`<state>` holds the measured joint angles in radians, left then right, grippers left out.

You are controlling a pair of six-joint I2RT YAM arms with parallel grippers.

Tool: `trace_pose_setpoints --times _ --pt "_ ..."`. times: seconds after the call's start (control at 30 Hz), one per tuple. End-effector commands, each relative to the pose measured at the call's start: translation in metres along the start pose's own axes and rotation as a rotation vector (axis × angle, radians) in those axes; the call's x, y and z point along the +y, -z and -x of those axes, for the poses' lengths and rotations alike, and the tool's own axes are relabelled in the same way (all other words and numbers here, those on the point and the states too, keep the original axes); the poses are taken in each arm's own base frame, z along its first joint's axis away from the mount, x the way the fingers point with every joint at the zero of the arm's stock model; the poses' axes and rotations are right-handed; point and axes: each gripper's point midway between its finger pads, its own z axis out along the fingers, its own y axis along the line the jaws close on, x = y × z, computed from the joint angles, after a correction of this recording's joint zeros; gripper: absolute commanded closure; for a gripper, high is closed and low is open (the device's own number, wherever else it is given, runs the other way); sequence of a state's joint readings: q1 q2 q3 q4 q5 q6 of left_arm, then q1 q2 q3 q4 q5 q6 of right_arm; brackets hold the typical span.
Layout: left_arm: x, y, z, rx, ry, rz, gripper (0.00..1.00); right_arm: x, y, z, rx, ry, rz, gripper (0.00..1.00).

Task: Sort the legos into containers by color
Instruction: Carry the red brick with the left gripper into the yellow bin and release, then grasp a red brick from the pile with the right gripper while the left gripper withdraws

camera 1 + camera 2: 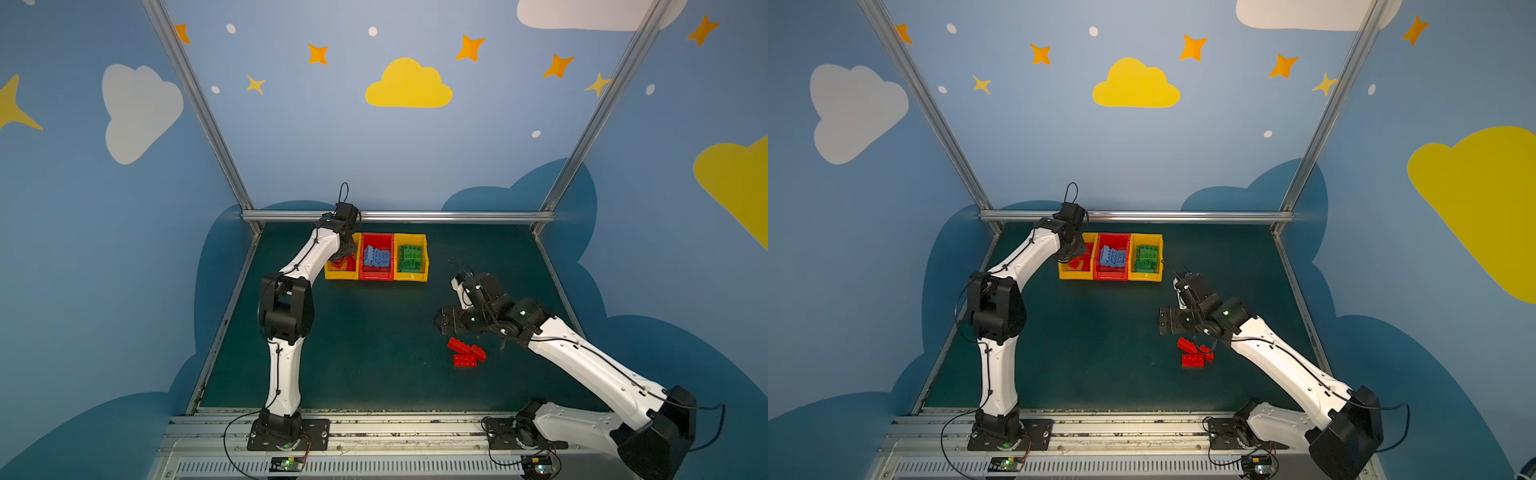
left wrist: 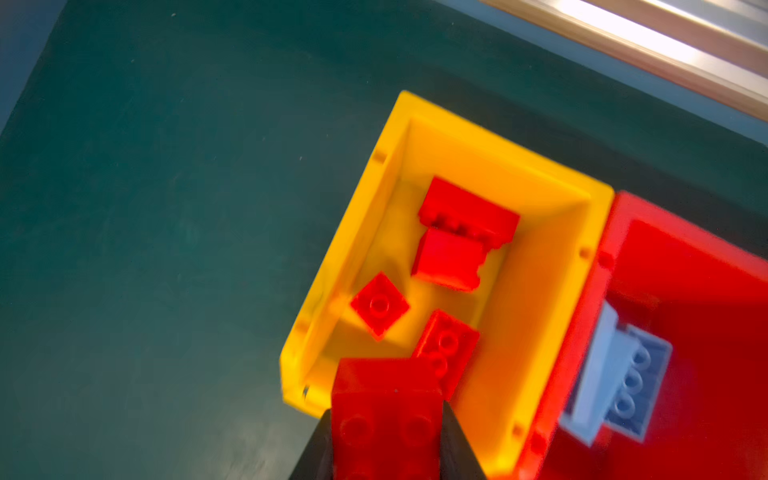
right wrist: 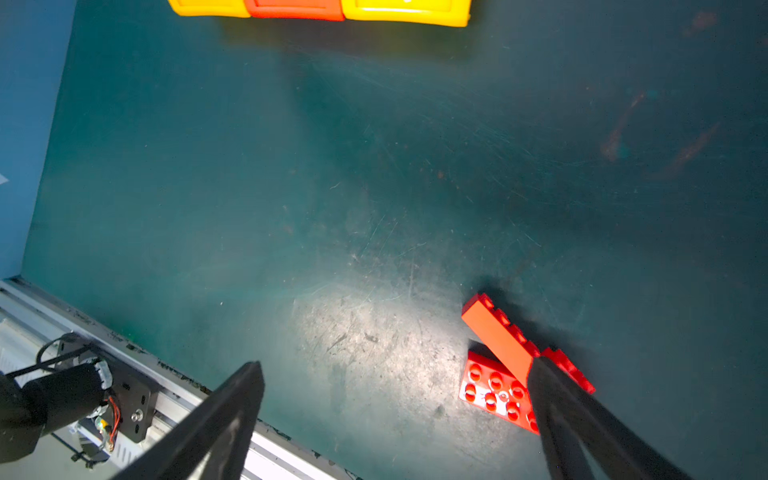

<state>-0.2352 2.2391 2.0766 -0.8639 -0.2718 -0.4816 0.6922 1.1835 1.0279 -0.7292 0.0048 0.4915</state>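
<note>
The left jaws gripped a red lego [image 2: 386,419] above the yellow bin [image 2: 540,291] holding other red legos [image 2: 465,216], while the right jaws gaped wide and empty, three loose red legos [image 3: 496,338] on the tabletop [image 3: 291,187] near one finger.

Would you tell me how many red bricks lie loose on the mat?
3, on the mat beside the open right gripper: a flat studs-up brick, a long brick on its side, and a third brick behind a finger. Its arm may hide more.
</note>
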Motion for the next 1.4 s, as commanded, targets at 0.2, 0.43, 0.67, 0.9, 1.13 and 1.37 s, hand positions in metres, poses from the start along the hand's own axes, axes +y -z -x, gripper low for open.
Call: trace_pose_setpoints --times 0.2,0.43,0.67,0.9,1.13,1.37 --pt "-0.011 -0.027 0.02 0.036 -0.081 0.035 0.37 -0.011 -0.006 0.016 0.022 -0.034 -0.026 0.03" --pt "-0.037 0.006 0.016 0.02 -0.146 -0.041 0.27 -0.017 -0.014 0.02 0.054 -0.054 -0.043 0.03" --pt "-0.05 0.062 -0.026 -0.031 -0.207 -0.094 0.05 -0.046 -0.015 -0.006 0.075 -0.142 -0.146 0.03" --pt "-0.044 0.085 -0.123 0.058 -0.164 -0.268 0.0 -0.049 -0.033 -0.039 0.119 -0.139 -0.087 0.03" --pt "-0.003 0.099 -0.211 0.101 -0.181 -0.279 0.0 -0.06 -0.063 -0.065 0.24 -0.053 -0.118 0.05" --pt "0.038 0.114 -0.235 0.076 -0.152 -0.286 0.0 -0.068 -0.101 -0.083 0.328 -0.015 -0.141 0.12"
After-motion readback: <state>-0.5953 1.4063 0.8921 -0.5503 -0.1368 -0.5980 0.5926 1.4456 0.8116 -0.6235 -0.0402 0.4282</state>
